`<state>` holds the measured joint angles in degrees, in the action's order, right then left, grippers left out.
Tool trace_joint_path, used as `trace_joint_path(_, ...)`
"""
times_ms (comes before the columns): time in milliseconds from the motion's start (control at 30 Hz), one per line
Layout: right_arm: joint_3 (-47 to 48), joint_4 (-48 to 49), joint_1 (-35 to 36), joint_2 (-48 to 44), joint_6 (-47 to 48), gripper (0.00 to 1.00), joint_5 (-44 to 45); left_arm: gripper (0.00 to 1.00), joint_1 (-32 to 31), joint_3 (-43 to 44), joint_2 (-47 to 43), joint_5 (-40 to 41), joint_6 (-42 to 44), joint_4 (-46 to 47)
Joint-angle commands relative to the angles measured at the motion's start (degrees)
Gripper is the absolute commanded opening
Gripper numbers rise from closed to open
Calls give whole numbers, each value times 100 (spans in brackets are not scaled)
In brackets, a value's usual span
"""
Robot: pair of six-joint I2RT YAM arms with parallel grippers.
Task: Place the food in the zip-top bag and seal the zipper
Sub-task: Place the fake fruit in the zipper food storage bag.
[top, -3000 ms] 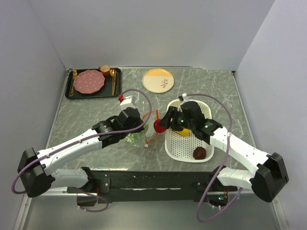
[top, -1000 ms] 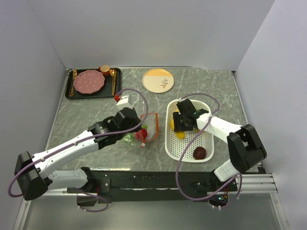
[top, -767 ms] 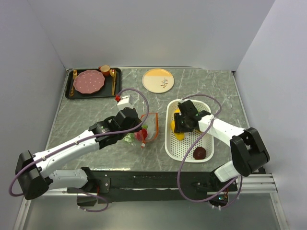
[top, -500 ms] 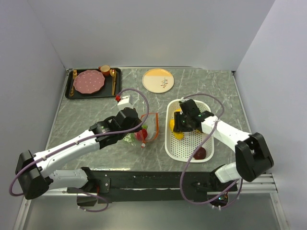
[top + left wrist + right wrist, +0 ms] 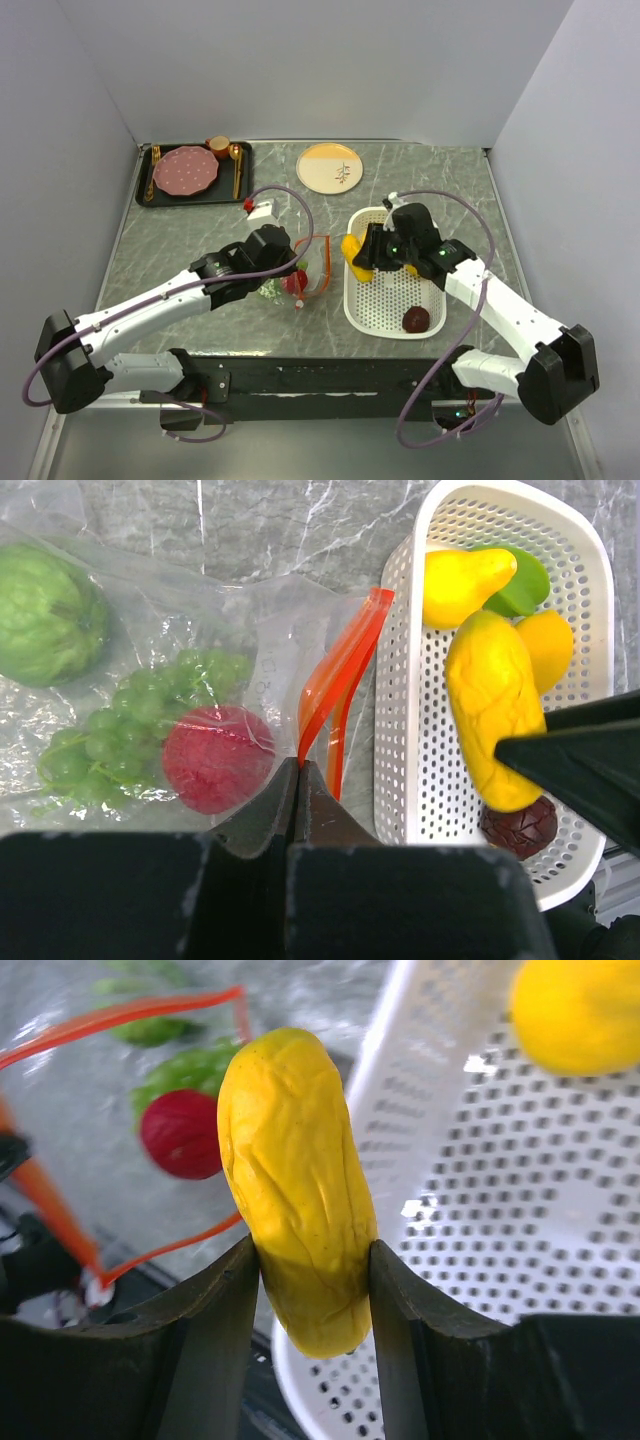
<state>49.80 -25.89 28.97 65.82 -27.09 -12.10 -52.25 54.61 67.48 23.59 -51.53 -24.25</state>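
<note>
Right wrist view has the right fingers clamped around a long yellow piece, held above the rim of the white basket on the side facing the clear bag. Meanwhile the left fingers pinch tight on that bag partway along its orange zipper. Inside the bag, a red ball, green grapes and a leafy piece lie on the bench.

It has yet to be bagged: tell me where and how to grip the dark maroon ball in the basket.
Across its middle, from straight above: the maroon ball is round, and the basket wall close beside it likely blocks side approaches.
</note>
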Motion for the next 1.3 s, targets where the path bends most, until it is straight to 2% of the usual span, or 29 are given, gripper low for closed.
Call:
trace_joint_path(0,135,374,240,-149,-191,23,-679,1,13,147,-16,-21,64,210)
trace_joint_path(133,188,540,337,9,-217,24,-1100,1,13,129,-42,-30,46,210)
trace_joint_path(267,197,795,486,220,-402,24,-1040,1,4,155,-60,-4,46,166)
trace_joint_path(400,249,1296,618,606,-648,24,-1374,1,4,182,-42,-22,29,166)
trace_joint_path(633,855,1525,970,1529,-718,25,-1226,1,4,243,-42,-31,-6,140)
trace_joint_path(833,1005,2325,979,1899,-1219,28,-909,1,13,340,-209,22,-15,-18)
trace_joint_path(967,1154,2571,988,2233,-1342,36,-916,1,4,314,-446,-30,-164,-53)
trace_joint_path(1100,1243,2913,1005,2470,-1474,49,-1154,1,4,269,-649,66,-77,96)
trace_joint_path(1233,1278,3090,1014,2611,-1509,52,-1453,1,4,550,-465,224,-6,-264)
trace_joint_path(1267,1269,3220,1005,2611,-1510,61,-1540,1,13,559,-447,225,28,-273)
